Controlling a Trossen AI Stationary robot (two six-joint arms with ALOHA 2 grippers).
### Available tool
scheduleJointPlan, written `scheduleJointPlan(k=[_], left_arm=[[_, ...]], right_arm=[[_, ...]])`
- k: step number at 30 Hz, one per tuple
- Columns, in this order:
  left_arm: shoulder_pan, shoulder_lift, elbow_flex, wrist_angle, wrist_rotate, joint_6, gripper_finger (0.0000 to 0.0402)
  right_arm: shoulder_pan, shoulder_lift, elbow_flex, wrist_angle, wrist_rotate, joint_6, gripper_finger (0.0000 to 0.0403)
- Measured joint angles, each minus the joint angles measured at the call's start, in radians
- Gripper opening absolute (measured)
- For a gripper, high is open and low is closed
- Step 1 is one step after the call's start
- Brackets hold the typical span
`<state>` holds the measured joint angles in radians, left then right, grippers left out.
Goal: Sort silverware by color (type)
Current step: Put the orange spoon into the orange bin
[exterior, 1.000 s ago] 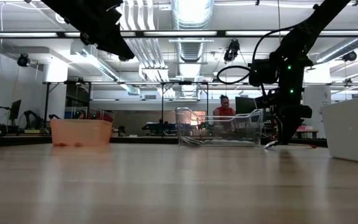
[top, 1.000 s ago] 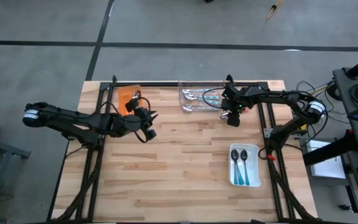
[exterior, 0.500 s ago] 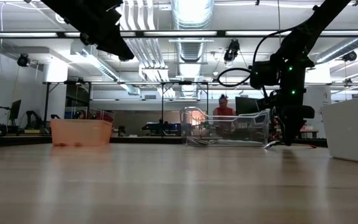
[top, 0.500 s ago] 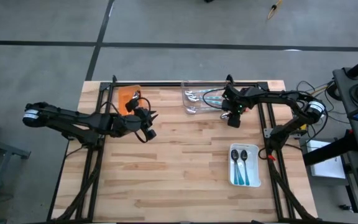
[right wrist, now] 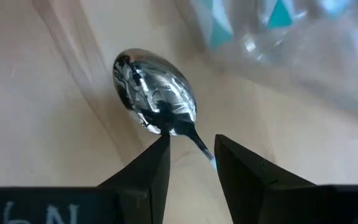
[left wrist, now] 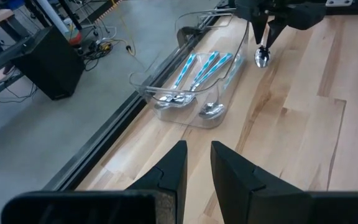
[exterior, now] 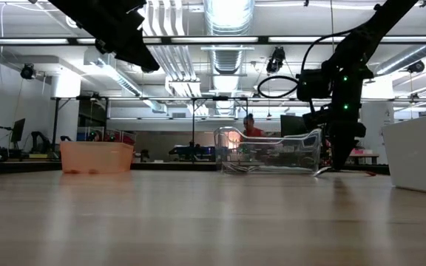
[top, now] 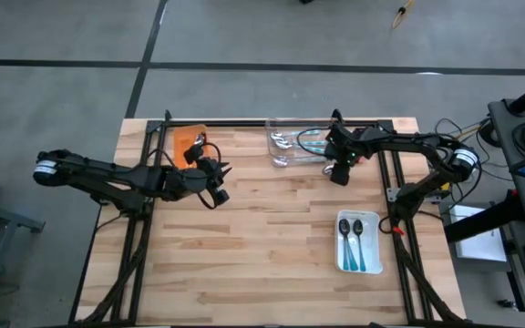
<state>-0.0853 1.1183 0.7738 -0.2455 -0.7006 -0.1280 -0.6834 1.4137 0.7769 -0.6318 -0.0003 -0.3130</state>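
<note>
So far two spoons [top: 356, 239] sit sorted in your white tray [top: 375, 264]; several remain in the clear tray [left wrist: 166, 107]; right fingers [right wrist: 191, 158] straddle a spoon [right wrist: 156, 92] beside it, grip unclear; left fingers [left wrist: 194, 168] slightly parted, empty
</note>
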Motion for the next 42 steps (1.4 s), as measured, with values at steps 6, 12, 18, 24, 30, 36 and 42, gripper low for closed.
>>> scheduleJointPlan(k=[6,12,18,24,30,36,42], left_arm=[[0.0,0.0,0.0,-0.002,0.0,0.0,0.0054],[0.0,0.0,0.0,-0.005,0.001,0.011,0.0054],[0.0,0.0,0.0,-0.005,0.001,0.011,0.0054],[0.0,0.0,0.0,-0.005,0.001,0.012,0.0054],[0.0,0.0,0.0,-0.004,0.001,0.012,0.0054],[0.0,0.0,0.0,-0.001,0.001,0.012,0.0054],[-0.002,0.002,0.0,0.038,0.005,0.006,0.0054]], right_arm=[[0.0,0.002,-0.012,0.013,0.0,0.019,0.0115],[0.0,0.0,-0.049,0.026,-0.011,0.053,0.0107],[0.001,-0.002,-0.06,0.028,-0.053,0.078,0.0094],[0.0,-0.009,-0.063,0.067,-0.052,0.077,0.0046],[0.0,-0.05,-0.064,0.06,-0.053,0.079,0.001],[0.002,-0.157,-0.064,0.019,-0.131,0.086,0.0009],[0.035,-0.287,-0.064,0.095,-0.267,0.158,0.0009]])
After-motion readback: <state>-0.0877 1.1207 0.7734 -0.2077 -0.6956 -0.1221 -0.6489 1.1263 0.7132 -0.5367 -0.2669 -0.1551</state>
